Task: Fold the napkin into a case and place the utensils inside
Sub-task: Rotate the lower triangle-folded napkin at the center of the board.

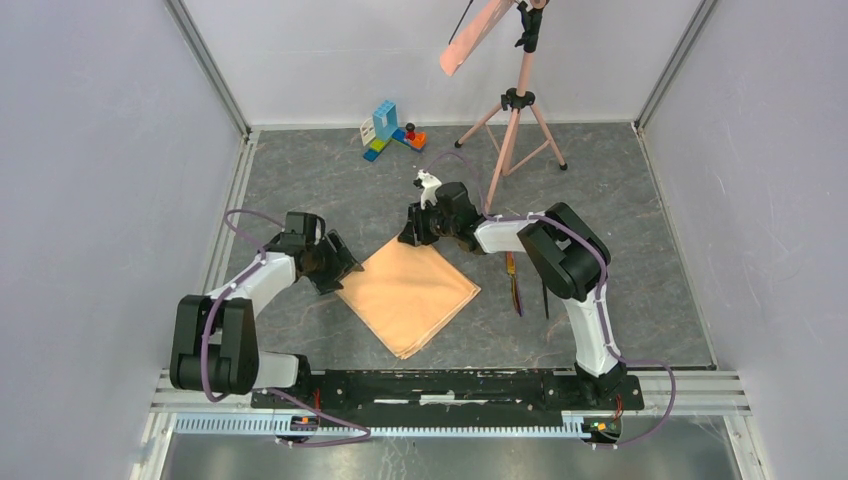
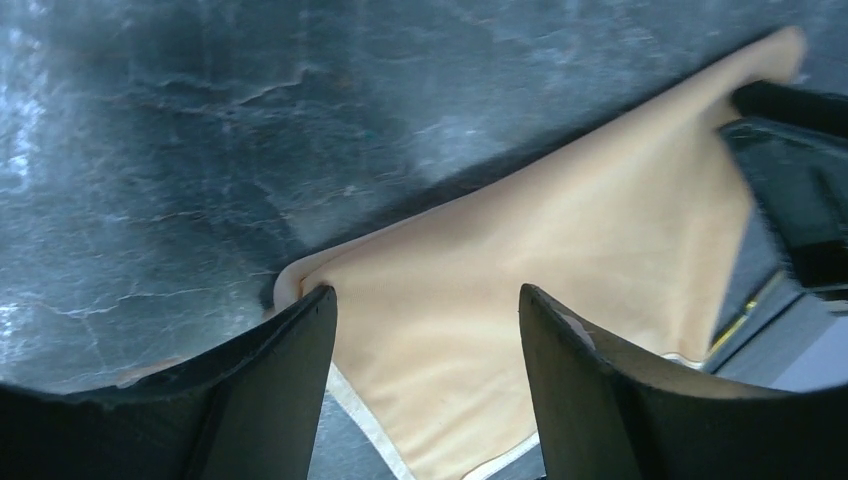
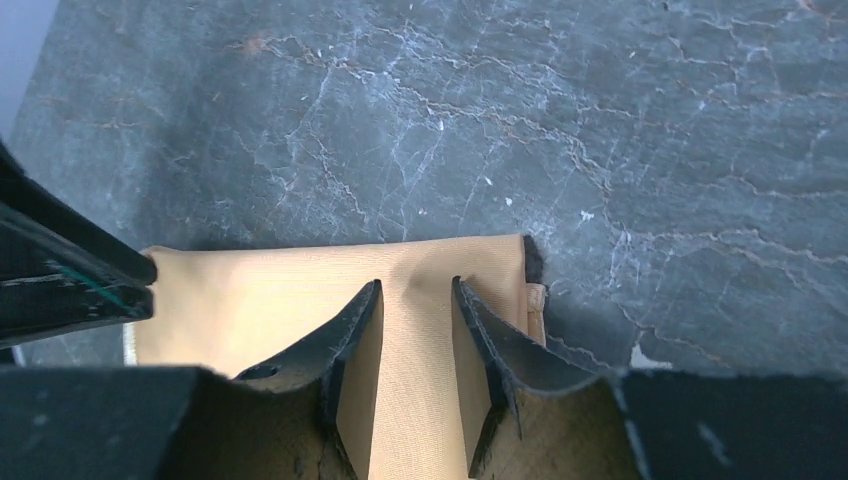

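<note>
I count one table (image 1: 620,200), dark and marbled, walled in by pale panels. On it are two arms: the left arm (image 1: 235,310) reaches in from the near left, and the right arm (image 1: 570,265) bends in from the near right.

There is one pink tripod (image 1: 512,130) at the far side, carrying one stiff salmon strip (image 1: 478,35) at its top.

The one napkin (image 1: 410,293) lies flat at mid-table, set as a diamond, with stacked layers showing along its near edges.

One cluster of toy blocks (image 1: 390,130) sits by the far wall, left of the tripod.

There are two utensils, just right of the cloth beside the right arm: the iridescent one (image 1: 515,285) and the thin black one (image 1: 545,300), lying roughly parallel.

One small white object (image 1: 428,183) is mounted on the right gripper.

The left gripper (image 2: 425,295) is at the napkin's left corner. Its fingers (image 2: 290,350) are spread wide, with cloth showing in the gap and one tip right at the rolled edge. It is holding nothing.

The right gripper (image 3: 417,285) is down at the far corner. Its fingers (image 3: 350,340) are drawn to a narrow gap with a band of cloth between them, puckered slightly at the tips. I cannot tell whether they are actually biting that cloth.
</note>
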Tool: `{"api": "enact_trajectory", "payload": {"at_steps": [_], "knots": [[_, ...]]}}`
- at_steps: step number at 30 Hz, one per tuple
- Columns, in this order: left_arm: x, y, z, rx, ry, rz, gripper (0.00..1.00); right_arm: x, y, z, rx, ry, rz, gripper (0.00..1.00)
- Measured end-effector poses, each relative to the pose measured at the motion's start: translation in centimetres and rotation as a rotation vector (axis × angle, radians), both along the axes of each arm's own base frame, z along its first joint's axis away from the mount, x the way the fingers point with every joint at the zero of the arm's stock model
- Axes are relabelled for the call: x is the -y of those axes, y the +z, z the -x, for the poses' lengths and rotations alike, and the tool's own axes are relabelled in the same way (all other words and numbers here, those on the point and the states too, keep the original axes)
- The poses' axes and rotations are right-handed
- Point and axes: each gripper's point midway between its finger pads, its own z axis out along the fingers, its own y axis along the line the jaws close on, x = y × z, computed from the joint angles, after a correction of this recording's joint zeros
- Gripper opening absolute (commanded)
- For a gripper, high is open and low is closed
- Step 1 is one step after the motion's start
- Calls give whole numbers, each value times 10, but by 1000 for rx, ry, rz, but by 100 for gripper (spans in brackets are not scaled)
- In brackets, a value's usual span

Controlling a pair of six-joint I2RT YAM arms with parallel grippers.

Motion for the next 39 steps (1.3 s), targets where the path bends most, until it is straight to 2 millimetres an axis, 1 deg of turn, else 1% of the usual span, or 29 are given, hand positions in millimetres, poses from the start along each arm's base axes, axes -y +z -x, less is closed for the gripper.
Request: {"api": "enact_trajectory", "payload": {"at_steps": [1, 3, 10, 13, 14, 17, 19, 21, 23, 25, 26, 27, 28, 30, 33, 37, 39], "knots": [[-2, -5, 3, -16, 5, -9, 75, 1, -3, -2, -3, 1, -7, 38], [-5, -12, 7, -34, 15, -21, 75, 2, -4, -6, 0, 1, -18, 37], [-8, -11, 8, 6, 26, -36, 75, 1, -3, -9, 25, 33, -11, 40], [-10, -10, 10, 4, 30, -46, 76, 1, 0, -13, 27, 49, 33, 45], [-11, -9, 12, 1, 30, -48, 76, 1, 2, -15, 26, 52, 51, 48], [-10, -4, 18, -3, 27, -44, 77, 2, 14, -20, 37, 66, 93, 53], [-8, 3, 19, 14, 20, -31, 77, 9, 25, -13, 37, 76, 119, 53], [-5, 12, 19, 42, 10, -11, 78, 17, 39, 1, 42, 91, 129, 51], [-1, 20, 19, 70, -4, 9, 79, 28, 53, 19, 48, 104, 128, 47], [2, 29, 20, 95, -24, 27, 79, 39, 61, 37, 50, 119, 123, 40], [4, 33, 20, 103, -33, 34, 79, 45, 62, 48, 47, 126, 123, 37], [5, 37, 20, 110, -43, 41, 79, 51, 61, 57, 42, 131, 125, 33], [6, 42, 19, 119, -55, 43, 80, 58, 57, 68, 30, 135, 130, 29], [9, 49, 17, 139, -77, 56, 80, 69, 45, 84, 2, 143, 149, 25], [14, 57, 16, 155, -107, 78, 80, 87, 20, 102, -49, 136, 197, 24], [20, 61, 21, 156, -143, 108, 80, 113, -9, 117, -83, 106, 288, 24], [22, 64, 24, 158, -151, 116, 80, 121, -12, 114, -52, 80, 321, 25]]}}
